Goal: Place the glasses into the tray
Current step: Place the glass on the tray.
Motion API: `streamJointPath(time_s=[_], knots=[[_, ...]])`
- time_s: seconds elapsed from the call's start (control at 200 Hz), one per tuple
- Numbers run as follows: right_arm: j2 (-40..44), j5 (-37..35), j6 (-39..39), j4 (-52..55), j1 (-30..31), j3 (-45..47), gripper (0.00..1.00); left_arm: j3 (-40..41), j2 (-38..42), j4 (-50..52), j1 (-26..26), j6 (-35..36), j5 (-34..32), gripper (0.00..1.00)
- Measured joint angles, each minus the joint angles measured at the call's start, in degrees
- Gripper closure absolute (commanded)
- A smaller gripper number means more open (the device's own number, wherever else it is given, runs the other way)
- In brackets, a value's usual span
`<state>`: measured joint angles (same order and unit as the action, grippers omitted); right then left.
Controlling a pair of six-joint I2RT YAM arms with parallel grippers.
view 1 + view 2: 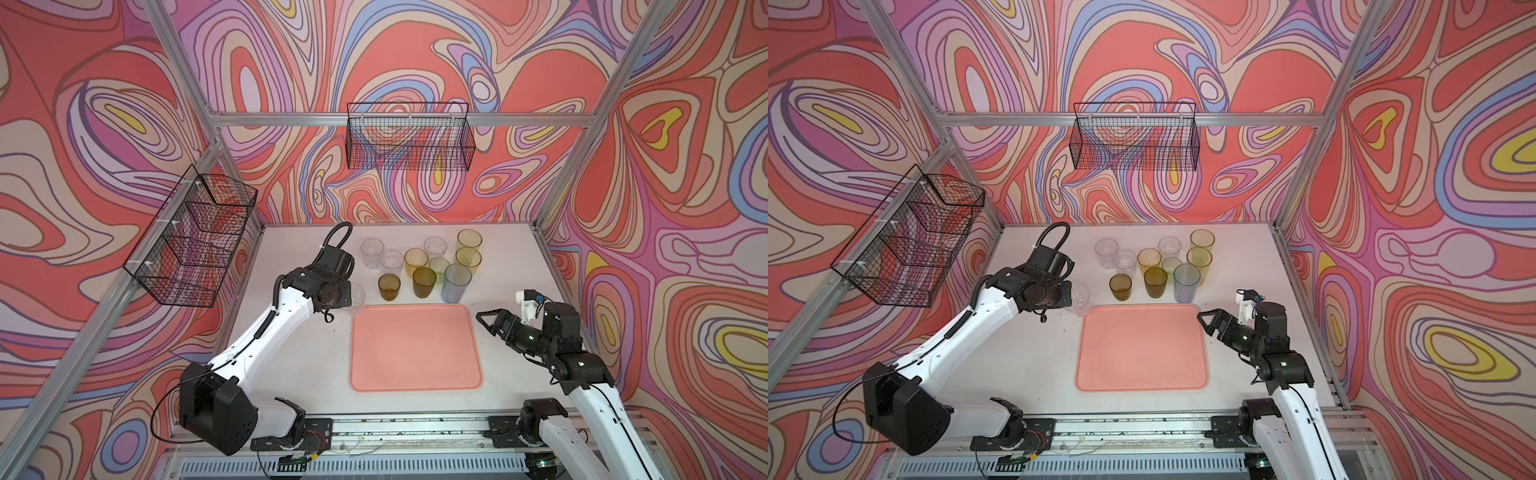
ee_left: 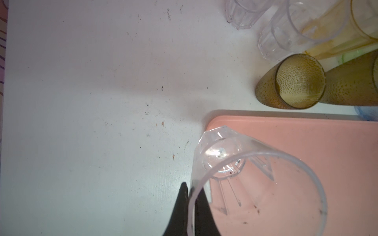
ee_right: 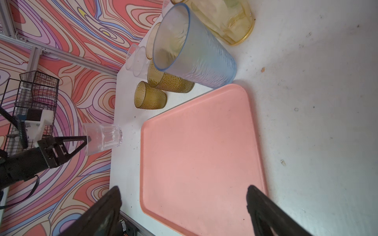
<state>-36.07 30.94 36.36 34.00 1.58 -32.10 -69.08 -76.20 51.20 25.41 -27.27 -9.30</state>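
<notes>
Scuffed white counter (image 1: 291, 374) inside swirl-patterned walls (image 1: 104, 124), with two wire baskets (image 1: 409, 137) hung above. The pink tray (image 1: 415, 349) lies mid-counter, and ten glasses (image 1: 424, 282) stand clustered just beyond its far edge. The left jaws are clamped on the rim of a clear glass (image 3: 102, 139) at the tray's far-left corner. The right jaws stand wide apart, holding nothing, by the tray's right edge. In both top views the left wrist hides those jaws and part of that glass

No readable text, labels, brands or numbers in any view. Glasses (image 1: 424, 282), tray (image 1: 415, 349) and wire baskets (image 1: 409, 141) show no legible markings. Wall (image 1: 415, 50) print is swirl pattern only, no characters.
</notes>
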Motion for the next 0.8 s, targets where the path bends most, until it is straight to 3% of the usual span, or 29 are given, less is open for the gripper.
streamJointPath(time_s=[0.476, 0.796], knots=[[3.32, 2.29, 2.03, 0.02, 0.00, 1.11, 0.02, 8.41, 10.84, 6.84, 6.34, -3.08, -0.33, 1.00], [3.17, 5.16, 2.32, 0.04, 0.00, 1.60, 0.02, 13.46, 15.13, 7.91, 14.78, -7.85, 0.70, 1.00]])
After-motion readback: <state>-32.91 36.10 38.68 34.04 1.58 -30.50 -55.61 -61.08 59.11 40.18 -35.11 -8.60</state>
